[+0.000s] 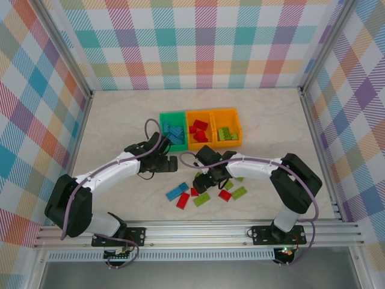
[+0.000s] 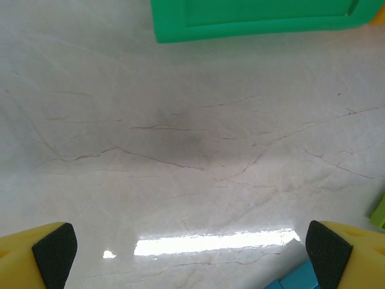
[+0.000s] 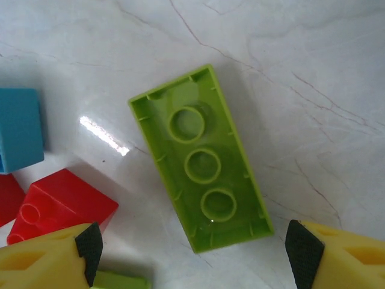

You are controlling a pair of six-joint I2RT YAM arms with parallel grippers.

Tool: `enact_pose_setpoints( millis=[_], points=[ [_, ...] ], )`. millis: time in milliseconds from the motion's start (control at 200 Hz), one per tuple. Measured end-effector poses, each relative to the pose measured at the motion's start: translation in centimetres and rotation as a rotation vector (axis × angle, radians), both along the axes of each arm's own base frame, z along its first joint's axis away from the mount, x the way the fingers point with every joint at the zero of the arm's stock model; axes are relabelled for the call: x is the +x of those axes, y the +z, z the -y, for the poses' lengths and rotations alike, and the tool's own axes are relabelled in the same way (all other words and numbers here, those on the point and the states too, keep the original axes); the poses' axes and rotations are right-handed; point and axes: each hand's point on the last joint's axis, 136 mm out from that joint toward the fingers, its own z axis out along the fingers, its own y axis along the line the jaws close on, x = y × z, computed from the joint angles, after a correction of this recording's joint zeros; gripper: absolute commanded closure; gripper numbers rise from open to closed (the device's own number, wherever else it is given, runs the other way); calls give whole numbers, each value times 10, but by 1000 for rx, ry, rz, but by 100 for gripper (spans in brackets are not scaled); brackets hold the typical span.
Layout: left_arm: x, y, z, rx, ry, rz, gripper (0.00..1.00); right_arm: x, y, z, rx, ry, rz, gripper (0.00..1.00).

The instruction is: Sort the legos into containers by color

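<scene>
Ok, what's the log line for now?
left gripper open near green bin | right gripper open over upturned lime lego | loose legos unsorted

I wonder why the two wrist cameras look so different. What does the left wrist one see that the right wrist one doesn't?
Left wrist: the green plastic bin, its wall along the top edge. Right wrist: a lime green plastic brick lying upside down, hollow side up, with a red plastic brick beside it. Both: the pale marbled table, and an open gripper, the left gripper in one and the right gripper in the other, each with yellow fingers and black pads.
</scene>
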Motion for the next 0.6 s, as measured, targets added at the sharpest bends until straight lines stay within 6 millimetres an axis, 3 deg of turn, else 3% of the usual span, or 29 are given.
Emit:
enact_pose_setpoints(
  millis=[140, 600],
  points=[
    [-1, 4, -2, -11, 13, 13, 0, 12, 1, -9, 3, -4, 26, 21],
    [-2, 5, -3, -18, 30, 15, 0, 18, -4, 0, -35, 3, 40, 30]
  ],
)
